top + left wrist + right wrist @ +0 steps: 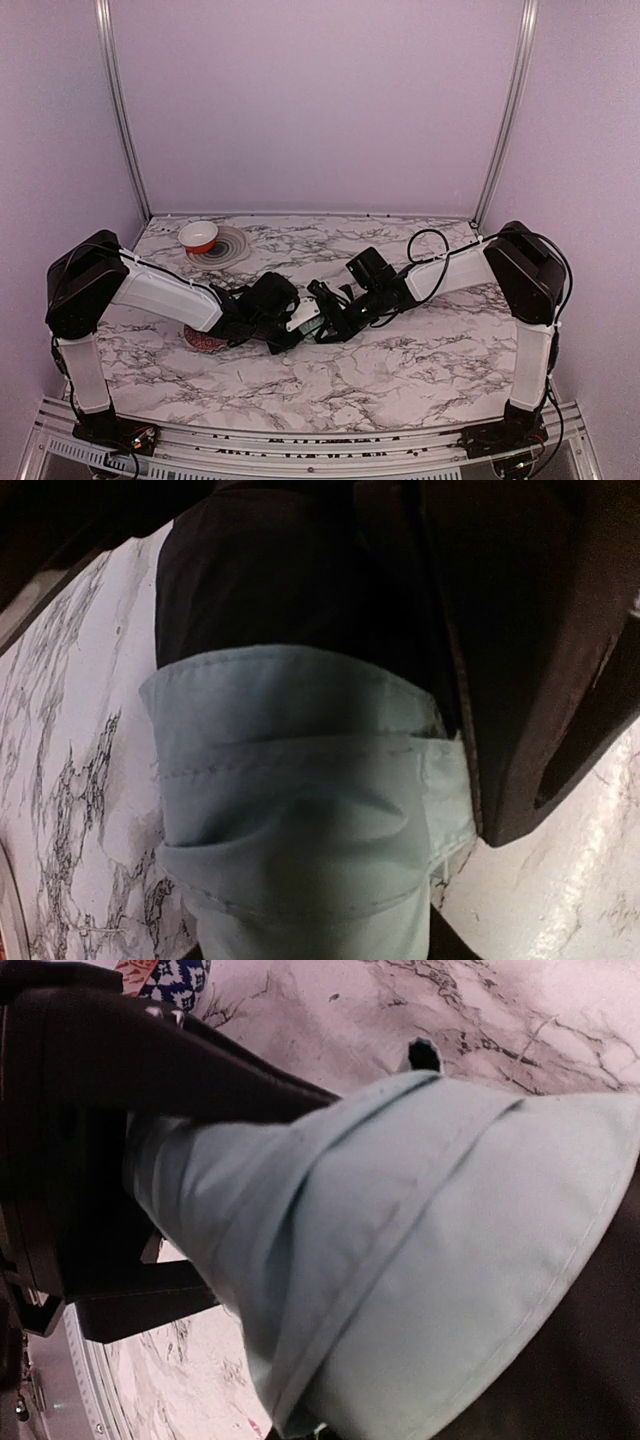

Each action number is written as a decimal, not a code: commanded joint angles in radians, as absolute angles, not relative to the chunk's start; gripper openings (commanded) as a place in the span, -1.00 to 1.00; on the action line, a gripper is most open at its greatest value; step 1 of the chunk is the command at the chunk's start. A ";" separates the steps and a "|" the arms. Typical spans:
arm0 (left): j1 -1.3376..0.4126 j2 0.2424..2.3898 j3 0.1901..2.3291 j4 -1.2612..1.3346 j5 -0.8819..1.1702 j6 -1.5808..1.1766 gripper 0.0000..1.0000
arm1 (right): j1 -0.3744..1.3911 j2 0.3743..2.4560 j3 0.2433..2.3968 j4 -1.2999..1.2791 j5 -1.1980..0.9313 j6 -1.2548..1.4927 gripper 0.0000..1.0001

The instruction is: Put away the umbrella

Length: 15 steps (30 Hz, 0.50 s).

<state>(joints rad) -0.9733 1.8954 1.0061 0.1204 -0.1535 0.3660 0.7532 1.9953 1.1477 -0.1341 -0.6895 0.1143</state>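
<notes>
Mint-green fabric over black lining marks the umbrella (312, 322), which lies collapsed on the marble tabletop (400, 370) at mid-table, directly between the two arms.

The left fingers (289, 322) sit at its left side and the right fingers (336, 318) at its right. Both appear to meet the bundle.

- **Right fingers:** pressed together. Whether a fold of cloth is caught between them cannot be confirmed, since the right wrist view is filled by the umbrella at very close range.
- **Left fingers:** partly open. The left wrist view shows only cloth and dark shapes beside it.

Assessment: the step in hand appears to be gathering the canopy snug around the shaft.

Recommended: one arm anchors the bundle while the other draws in the loose folds. Tension should be kept even, with no fold left trailing on the marble.
</notes>
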 commanded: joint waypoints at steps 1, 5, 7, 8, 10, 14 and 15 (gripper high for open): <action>-0.970 1.952 1.020 0.008 -0.058 0.332 -0.38 | 0.751 1.991 1.175 -0.107 -0.683 0.129 -1.00; -0.934 1.949 1.013 0.009 0.007 0.268 -0.99 | 0.751 1.980 1.190 -0.148 -0.675 0.110 -1.00; -0.909 1.943 1.010 0.008 0.041 0.223 -1.00 | 0.750 1.951 1.200 -0.184 -0.665 0.091 -1.00; -0.892 1.940 1.011 0.008 0.067 0.179 -1.00 | 0.751 1.935 1.205 -0.201 -0.660 0.087 -1.00; -0.845 1.940 1.014 0.022 0.133 0.091 -1.00 | 0.750 1.896 1.208 -0.226 -0.661 0.093 -1.00; -0.768 1.927 0.978 0.142 0.229 -0.109 -1.00 | 0.761 1.803 1.196 -0.249 -0.672 0.108 -1.00; -0.753 1.921 0.959 0.196 0.254 -0.153 -1.00 | 0.767 1.781 1.196 -0.255 -0.674 0.109 -1.00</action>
